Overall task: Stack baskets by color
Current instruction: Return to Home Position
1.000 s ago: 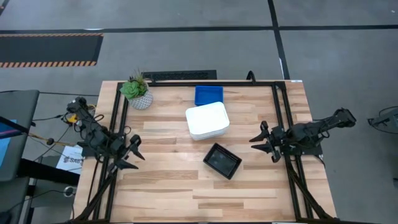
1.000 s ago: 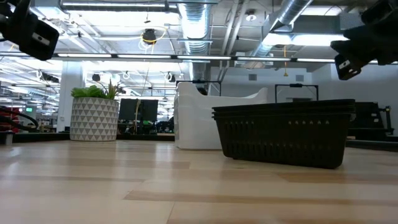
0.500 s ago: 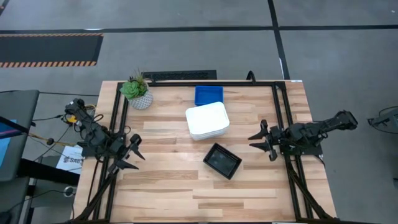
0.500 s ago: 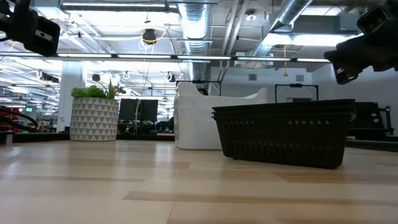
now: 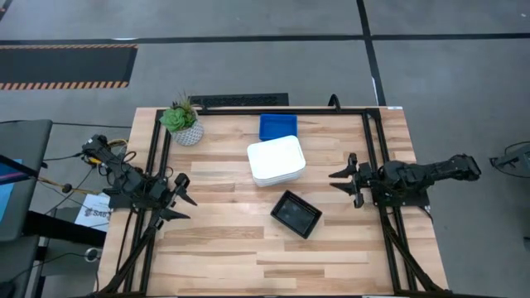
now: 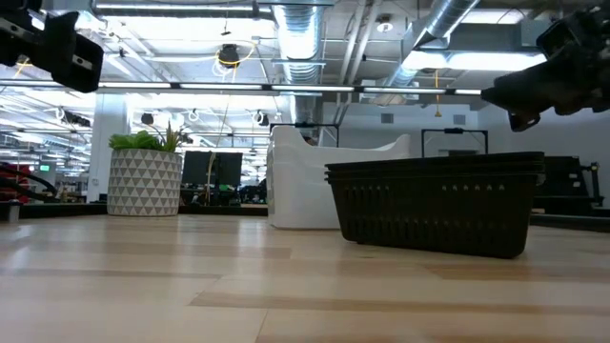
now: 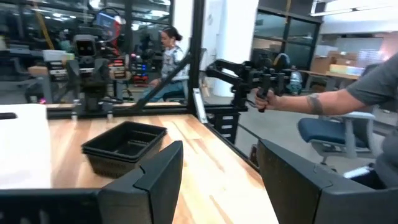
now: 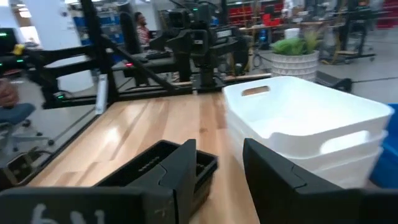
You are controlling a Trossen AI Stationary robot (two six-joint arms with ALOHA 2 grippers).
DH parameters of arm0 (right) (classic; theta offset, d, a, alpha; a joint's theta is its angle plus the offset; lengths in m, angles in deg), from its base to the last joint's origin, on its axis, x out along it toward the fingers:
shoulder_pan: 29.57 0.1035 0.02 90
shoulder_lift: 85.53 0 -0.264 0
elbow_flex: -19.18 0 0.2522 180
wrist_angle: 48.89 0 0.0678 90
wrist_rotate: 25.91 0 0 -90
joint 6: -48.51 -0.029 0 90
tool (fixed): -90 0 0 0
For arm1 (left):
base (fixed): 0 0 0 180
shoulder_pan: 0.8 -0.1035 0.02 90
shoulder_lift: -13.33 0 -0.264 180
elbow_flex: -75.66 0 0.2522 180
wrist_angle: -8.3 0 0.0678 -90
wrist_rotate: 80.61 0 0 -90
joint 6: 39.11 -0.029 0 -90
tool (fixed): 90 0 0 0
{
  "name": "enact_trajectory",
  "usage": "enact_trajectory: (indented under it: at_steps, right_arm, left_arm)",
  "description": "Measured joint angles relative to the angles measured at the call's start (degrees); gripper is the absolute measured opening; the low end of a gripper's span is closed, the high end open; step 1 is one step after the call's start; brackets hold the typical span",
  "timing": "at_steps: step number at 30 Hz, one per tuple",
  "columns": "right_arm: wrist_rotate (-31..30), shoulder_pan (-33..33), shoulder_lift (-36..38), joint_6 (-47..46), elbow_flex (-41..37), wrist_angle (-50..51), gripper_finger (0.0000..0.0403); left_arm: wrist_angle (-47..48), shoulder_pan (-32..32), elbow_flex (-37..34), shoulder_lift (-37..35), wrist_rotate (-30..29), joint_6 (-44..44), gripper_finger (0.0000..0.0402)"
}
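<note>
Three stacks stand mid-table. The blue baskets (image 5: 277,126) are farthest, the white baskets (image 5: 276,160) sit in front of them, and the black baskets (image 5: 296,213) are nearest. Each stack rests with its bottom on the wood. My left gripper (image 5: 187,201) hovers open over the table's left edge, pointing level toward the black baskets (image 7: 124,146). My right gripper (image 5: 338,180) hovers open above the table's right side, facing the white baskets (image 8: 305,124), with the black baskets (image 8: 146,163) low in front. Nothing sits between either pair of fingers.
A small potted plant (image 5: 182,122) stands at the far left corner. A black frame (image 5: 368,149) runs along the table's edges. Bare wood lies across the near half. Beyond the near edge, a person's arm (image 7: 323,102) holds a hand-held device.
My right gripper has swung toward the table's far edge, staying level above the right side. My left gripper has swung a little the same way. The stacks have not moved.
</note>
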Motion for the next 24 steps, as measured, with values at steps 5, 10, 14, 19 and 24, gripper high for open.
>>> enact_trajectory:
  at_steps: [5, 10, 14, 19, 24]
  right_arm:
    - [0.0, -4.5, 0.0, 0.7, 0.0, 0.0, 0.0159]
    - [2.4, -8.4, 0.0, 0.7, 0.0, 0.1, 0.0164]
    - [5.5, -10.5, 0.0, 0.0, 0.0, 0.5, 0.0166]
    - [5.9, -12.0, 0.0, -0.6, 0.0, 1.1, 0.0164]
    - [5.9, -12.6, 0.0, -0.6, 0.0, 1.0, 0.0163]
  left_arm:
    - [0.0, -3.7, 0.0, 0.0, 0.0, -0.8, 0.0197]
    - [0.0, -8.3, 0.0, 0.0, 0.0, 0.1, 0.0197]
    - [0.0, -11.7, 0.0, 0.0, 0.0, 0.8, 0.0197]
    - [0.0, -15.5, 0.0, 0.0, 0.3, 2.3, 0.0197]
    - [0.0, -17.4, 0.0, 0.0, 0.4, 5.2, 0.0197]
